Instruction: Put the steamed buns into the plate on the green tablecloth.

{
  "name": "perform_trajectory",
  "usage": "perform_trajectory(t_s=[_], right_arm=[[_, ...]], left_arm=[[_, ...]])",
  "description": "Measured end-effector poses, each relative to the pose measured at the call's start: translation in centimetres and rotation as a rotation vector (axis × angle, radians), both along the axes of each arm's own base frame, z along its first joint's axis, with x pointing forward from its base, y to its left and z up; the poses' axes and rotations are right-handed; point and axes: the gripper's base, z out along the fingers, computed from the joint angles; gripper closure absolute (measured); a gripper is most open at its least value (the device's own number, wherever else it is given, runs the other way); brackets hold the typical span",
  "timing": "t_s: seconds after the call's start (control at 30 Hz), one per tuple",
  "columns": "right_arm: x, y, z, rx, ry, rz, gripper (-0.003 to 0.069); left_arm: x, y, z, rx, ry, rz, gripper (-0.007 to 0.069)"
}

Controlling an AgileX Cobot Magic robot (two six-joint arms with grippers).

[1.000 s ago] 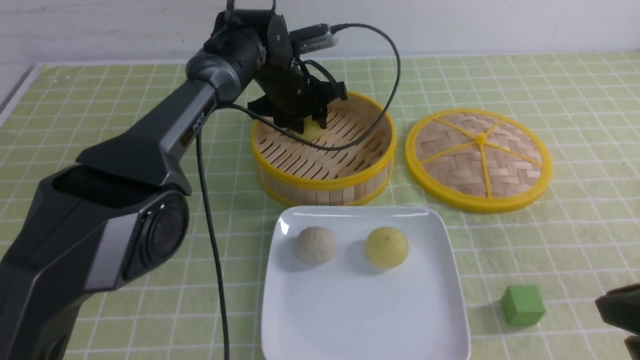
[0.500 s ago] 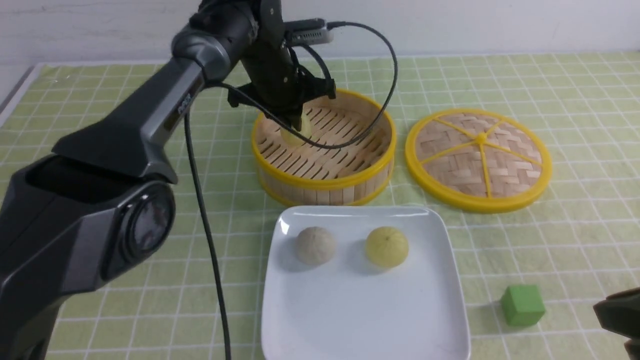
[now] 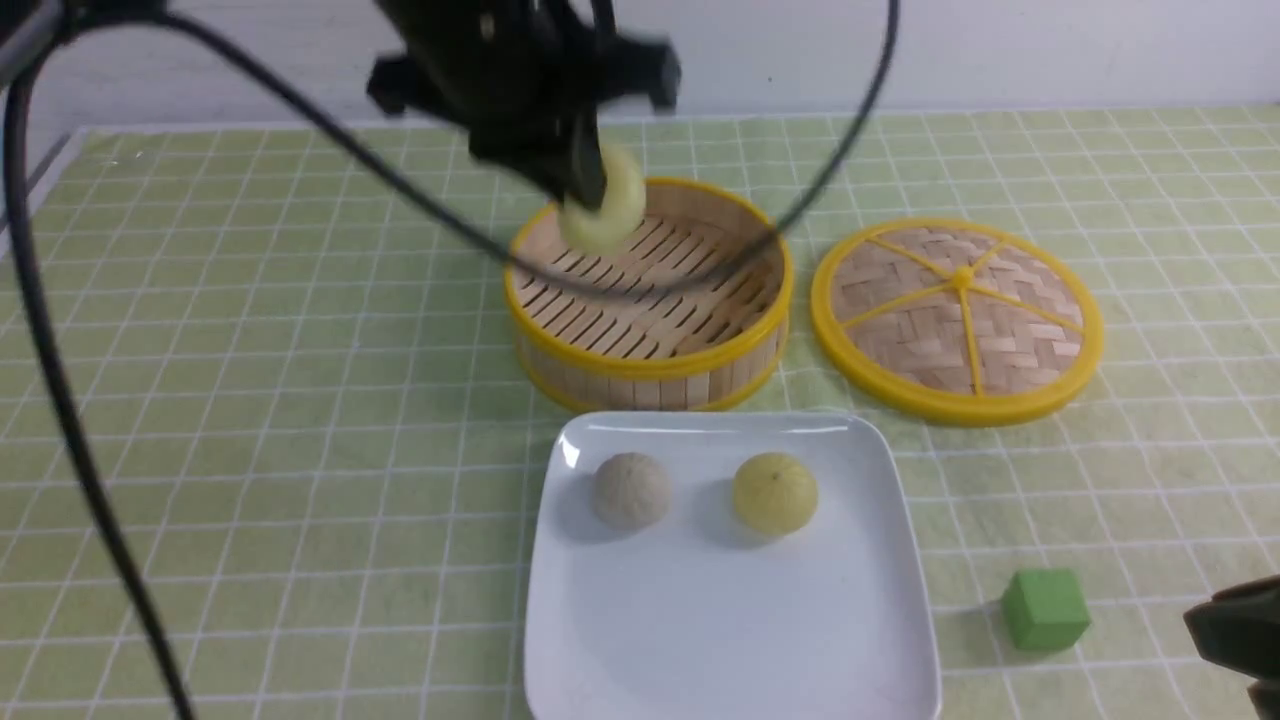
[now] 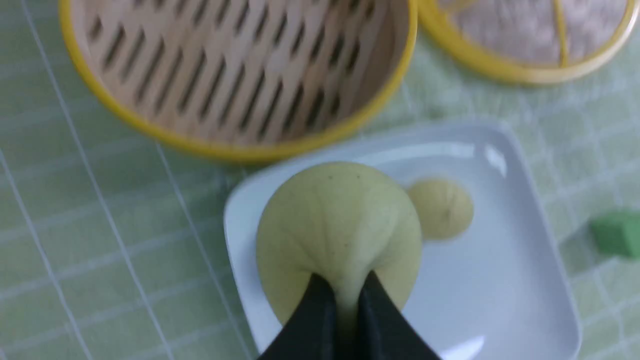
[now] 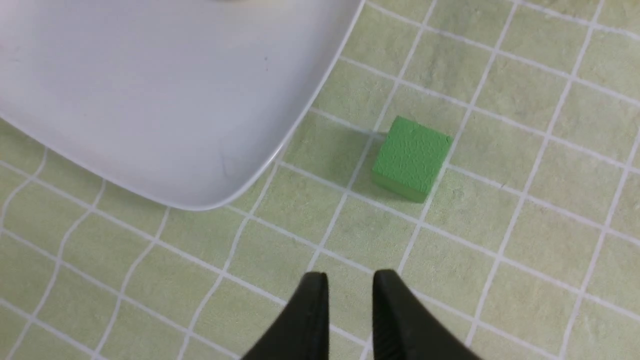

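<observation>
My left gripper (image 3: 585,185) is shut on a pale yellow steamed bun (image 3: 605,215) and holds it in the air above the steamer basket's far left rim. In the left wrist view the bun (image 4: 340,235) is pinched between the fingertips (image 4: 320,300). The white square plate (image 3: 730,640) lies on the green tablecloth (image 3: 250,400) and holds a greyish-beige bun (image 3: 631,489) and a second pale yellow bun (image 3: 774,492). My right gripper (image 5: 350,280) is partly open and empty, low over the cloth near the plate's corner (image 5: 200,195).
An empty bamboo steamer basket (image 3: 648,365) with a yellow rim stands behind the plate. Its round woven lid (image 3: 955,315) lies to the right. A green cube (image 3: 1045,610) sits on the cloth right of the plate, also in the right wrist view (image 5: 410,157).
My left gripper has closed on the yellow bun inside the basket and lifted it up out of the basket. The right arm has not moved.
</observation>
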Motion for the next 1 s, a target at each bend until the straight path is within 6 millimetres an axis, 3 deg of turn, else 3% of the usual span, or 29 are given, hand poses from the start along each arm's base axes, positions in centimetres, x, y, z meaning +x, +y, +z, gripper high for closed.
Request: perform_trajectory(t_s=[0.07,0.1,0.17,0.27,0.33,0.47,0.6,0.8,0.9,1.0], right_arm=[[0.0,0.0,0.0,0.000,0.001,0.000,0.0505],[0.0,0.0,0.0,0.000,0.001,0.000,0.0505],[0.0,0.0,0.0,0.000,0.001,0.000,0.0500],[0.0,0.0,0.0,0.000,0.001,0.000,0.0496],[0.0,0.0,0.0,0.000,0.001,0.000,0.0491],[0.0,0.0,0.0,0.000,0.001,0.000,0.0488],[-0.4,-0.1,0.2,-0.006,0.021,0.010,0.0505],[-2.8,-0.7,2.5,-0.022,0.044,0.053,0.0662],[-5.3,-1.5,3.8,-0.015,-0.001,0.062,0.0673],[-7.4,-2.4,4.4,-0.001,-0.071,0.054,0.0673]], left_arm=[[-2.8,-0.4,-4.3,0.083,0.136,-0.048,0.0603],[-3.0,-0.5,-4.8,0.093,0.151,-0.053,0.0603],[-5.9,-1.0,-10.1,0.150,0.240,-0.082,0.0603],[-7.1,-1.3,-14.2,0.126,0.206,-0.051,0.0603],[-7.0,-1.3,-15.4,0.094,0.163,-0.021,0.0601],[-6.7,-1.5,-15.6,0.053,0.108,-0.002,0.0588],[-6.3,-1.7,-15.6,0.024,0.073,0.005,0.0522],[-6.1,-1.9,-15.5,0.014,0.074,0.025,0.0279],[-5.9,-2.1,-14.0,-0.006,0.050,0.025,0.0160],[-5.7,-2.2,-12.5,-0.017,0.023,0.017,0.0100]])
